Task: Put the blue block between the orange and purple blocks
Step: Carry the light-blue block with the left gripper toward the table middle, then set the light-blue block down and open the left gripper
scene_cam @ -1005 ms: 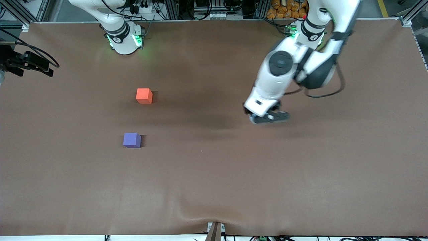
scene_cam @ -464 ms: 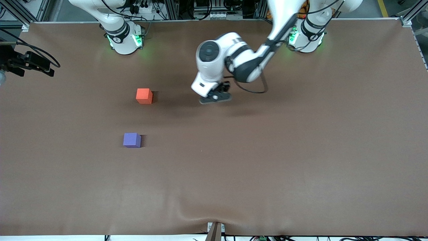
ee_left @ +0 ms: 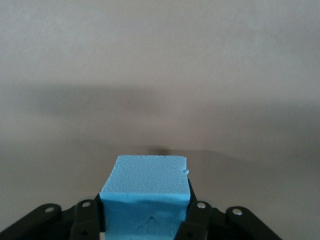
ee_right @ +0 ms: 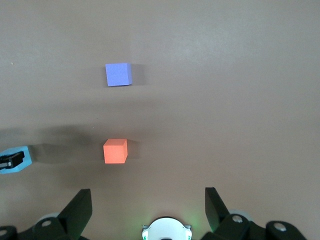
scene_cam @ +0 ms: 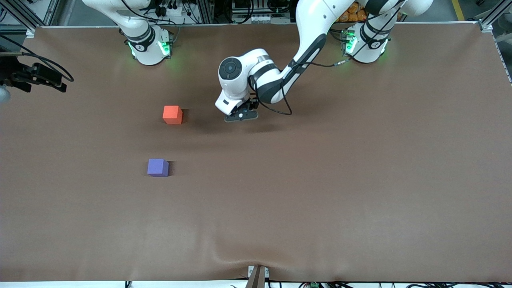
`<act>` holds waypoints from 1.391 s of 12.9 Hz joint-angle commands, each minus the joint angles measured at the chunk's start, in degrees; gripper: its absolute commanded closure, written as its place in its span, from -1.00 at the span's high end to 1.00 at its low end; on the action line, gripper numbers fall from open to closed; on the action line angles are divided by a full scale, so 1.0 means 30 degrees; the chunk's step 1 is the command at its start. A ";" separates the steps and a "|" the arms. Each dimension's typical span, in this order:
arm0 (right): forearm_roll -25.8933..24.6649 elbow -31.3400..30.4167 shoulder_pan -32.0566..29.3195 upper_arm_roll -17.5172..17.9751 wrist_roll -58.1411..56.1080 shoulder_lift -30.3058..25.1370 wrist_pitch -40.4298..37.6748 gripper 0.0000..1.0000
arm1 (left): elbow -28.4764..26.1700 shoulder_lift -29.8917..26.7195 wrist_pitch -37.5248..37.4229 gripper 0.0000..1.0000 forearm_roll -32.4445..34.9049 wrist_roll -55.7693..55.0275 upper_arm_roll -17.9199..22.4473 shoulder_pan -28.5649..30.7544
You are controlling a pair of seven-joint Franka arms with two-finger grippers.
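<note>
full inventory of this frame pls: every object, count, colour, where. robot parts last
blue block: 1, light sky-blue, held in the left gripper, above bare table
orange block: 1, orange-red, on the table, toward the right arm's end
purple block: 1, violet-purple, on the table, nearer the front camera than the orange block, gap between them
table: 1, brown cover
left gripper: 1, black, shut on the blue block, over the table beside the orange block
right gripper: 1, black, open, waiting high over the right arm's end, above both blocks
</note>
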 commanded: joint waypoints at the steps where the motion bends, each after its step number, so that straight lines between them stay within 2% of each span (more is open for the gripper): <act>1: 0.0309 0.0156 -0.0226 0.0177 -0.0164 0.0226 -0.0099 1.00 | 0.0800 0.0721 0.0229 -0.34 0.1192 -0.0129 0.0404 -0.0452; 2: 0.0309 0.0156 -0.0226 0.0148 -0.0164 0.0257 -0.0128 1.00 | 0.0800 0.0751 0.0229 0.52 0.1545 -0.0129 0.0404 -0.0481; 3: 0.0309 0.0185 -0.0226 0.0148 -0.0164 0.0257 -0.0128 1.00 | 0.0800 0.0722 0.0229 1.00 0.1810 -0.0129 0.0404 -0.0627; 7: 0.0251 0.0156 -0.0255 0.0148 -0.0222 0.0548 -0.0157 1.00 | 0.0800 -0.1233 -0.0731 1.00 0.2017 -0.0100 0.0433 -0.0017; 11: 0.0076 0.0156 0.0065 0.0207 -0.0164 0.1191 -0.0157 1.00 | 0.0800 -0.4691 -0.3516 1.00 0.2047 0.1096 0.0375 0.2617; 12: 0.0104 0.0214 0.0212 0.0236 -0.0222 0.2210 -0.0302 1.00 | 0.0771 -0.5191 -0.3927 1.00 0.2047 0.1624 0.0404 0.3291; 15: 0.0512 0.0332 0.1382 0.0382 0.0070 0.3096 -0.0920 1.00 | 0.0771 -0.5664 -0.5360 1.00 0.2046 0.4053 0.0404 0.5225; 18: 0.4253 0.0156 0.2203 0.0382 0.0710 0.3859 -0.0832 1.00 | 0.0771 -0.5897 -0.7118 1.00 0.2047 0.6223 0.0404 0.7158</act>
